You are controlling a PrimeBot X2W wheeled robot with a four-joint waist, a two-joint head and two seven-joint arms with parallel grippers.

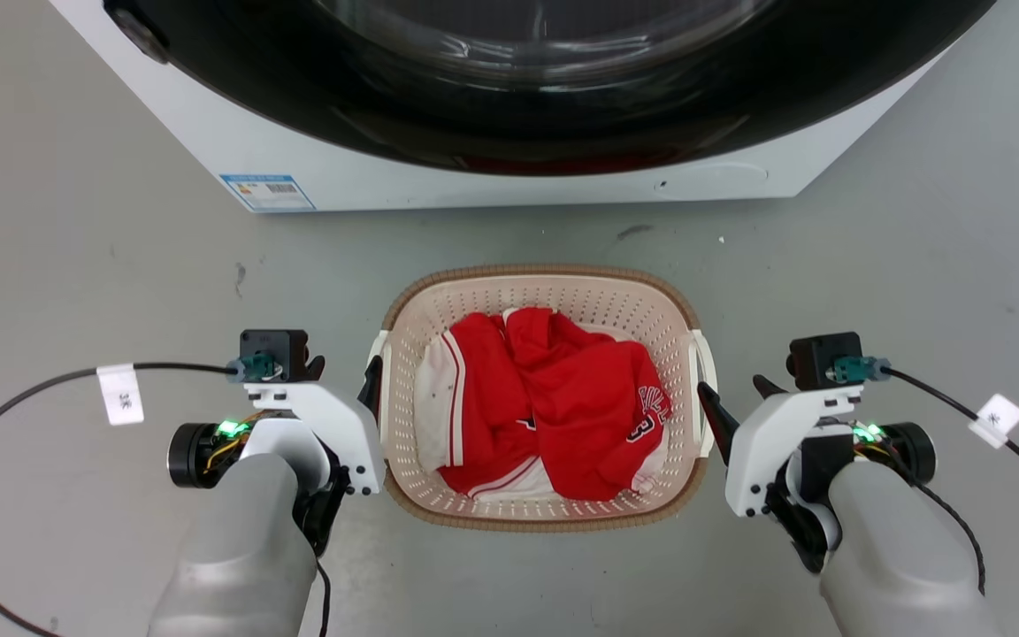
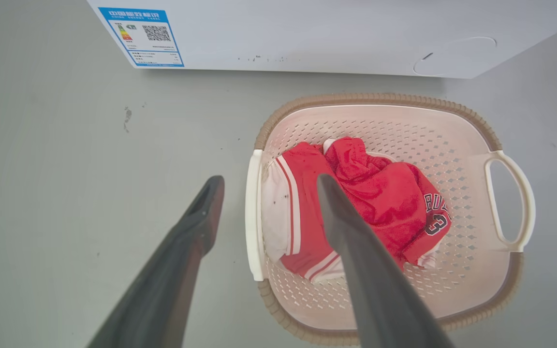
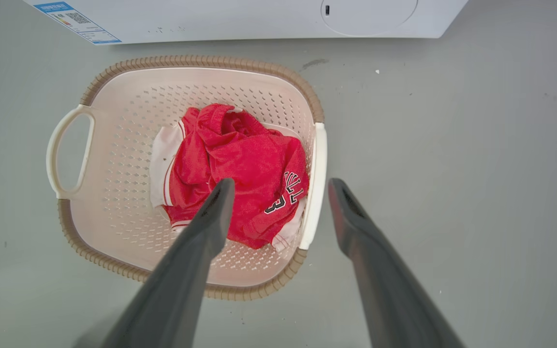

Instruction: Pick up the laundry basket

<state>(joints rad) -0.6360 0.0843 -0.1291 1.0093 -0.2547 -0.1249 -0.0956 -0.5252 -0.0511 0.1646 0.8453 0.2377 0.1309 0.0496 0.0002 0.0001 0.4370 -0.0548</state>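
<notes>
The laundry basket (image 1: 545, 270) stands on the grey floor in front of me, cream with a brown rim, holding a red and white jersey (image 1: 563, 416). My left gripper (image 1: 343, 376) is open at the basket's left side. In the left wrist view the left gripper (image 2: 269, 180) straddles the white side handle (image 2: 251, 212), one finger outside the basket (image 2: 380, 99) and one over the jersey. My right gripper (image 1: 739, 398) is open at the right side. In the right wrist view the right gripper (image 3: 281, 183) straddles the other handle (image 3: 318, 183) of the basket (image 3: 201, 61). Whether any finger touches a handle is unclear.
A white washing machine (image 1: 492, 177) with a dark round door stands just beyond the basket, a short strip of floor between them. Black cables with white tags trail from each wrist, at the left (image 1: 32, 389) and at the right (image 1: 961, 407). Open grey floor (image 1: 76, 221) lies on both sides.
</notes>
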